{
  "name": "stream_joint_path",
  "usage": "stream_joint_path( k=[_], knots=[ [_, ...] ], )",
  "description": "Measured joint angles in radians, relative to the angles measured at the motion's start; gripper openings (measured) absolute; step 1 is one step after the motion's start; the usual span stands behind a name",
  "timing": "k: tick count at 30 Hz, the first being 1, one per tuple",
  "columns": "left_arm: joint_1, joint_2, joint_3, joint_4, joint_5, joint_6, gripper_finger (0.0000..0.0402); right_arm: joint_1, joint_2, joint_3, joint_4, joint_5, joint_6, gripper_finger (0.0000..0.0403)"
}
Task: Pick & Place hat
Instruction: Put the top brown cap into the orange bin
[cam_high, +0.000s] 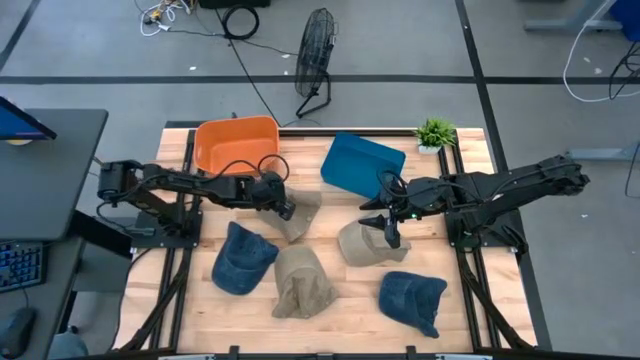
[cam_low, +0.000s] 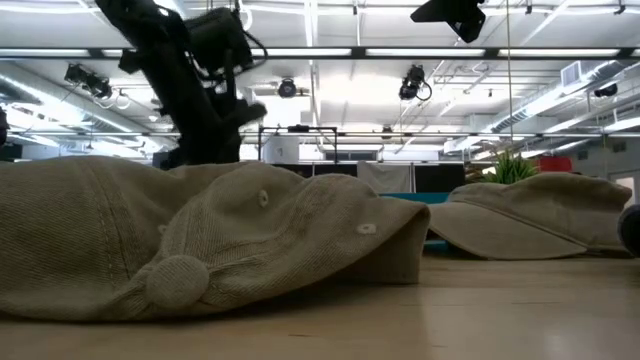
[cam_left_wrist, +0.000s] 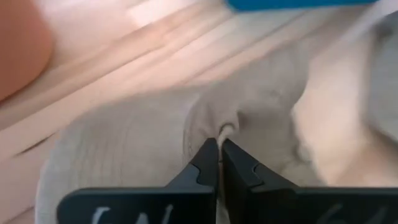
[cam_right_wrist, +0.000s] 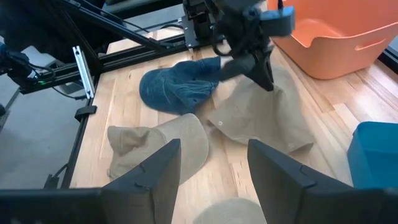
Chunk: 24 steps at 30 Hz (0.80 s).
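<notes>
Five hats lie on the surface, none in the orange bin or blue bin yet. My left claw is pinched together on a tan hat beside the orange bin. My right claw hangs apart over another tan hat.

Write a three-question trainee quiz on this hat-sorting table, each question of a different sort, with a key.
1. True or false: the left gripper is shut on the beige hat beside the orange bin.
2. How many blue hats lie on the table? A) one B) two C) three
3. Fill in: the right gripper hangs open over a ___ hat.

Key: 1 true; 2 B, one blue hat left, another blue hat right; 3 beige.
</notes>
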<state>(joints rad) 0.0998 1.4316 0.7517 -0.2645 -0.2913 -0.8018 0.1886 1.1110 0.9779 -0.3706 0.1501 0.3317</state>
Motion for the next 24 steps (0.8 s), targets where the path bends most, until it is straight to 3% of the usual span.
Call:
stream_joint_path(
  k=[6,13,19,24],
  knots=[
    [-0.041,-0.085,0.106,-0.079,-0.032,0.002,0.0006,0.000,0.000,0.000,-0.009,0.000,0.000,0.0190],
    [-0.049,-0.106,0.390,-0.399,-0.218,0.049,0.0005,0.000,0.000,0.000,-0.014,0.000,0.000,0.0190],
    [0.019,-0.106,0.607,-0.712,-0.297,0.034,0.0006,0.000,0.000,0.000,-0.022,0.000,0.000,0.0190],
    [0.124,-0.107,0.657,-0.921,-0.368,-0.005,0.0008,0.000,0.000,-0.001,-0.023,0.000,0.000,0.0190]
  ],
)
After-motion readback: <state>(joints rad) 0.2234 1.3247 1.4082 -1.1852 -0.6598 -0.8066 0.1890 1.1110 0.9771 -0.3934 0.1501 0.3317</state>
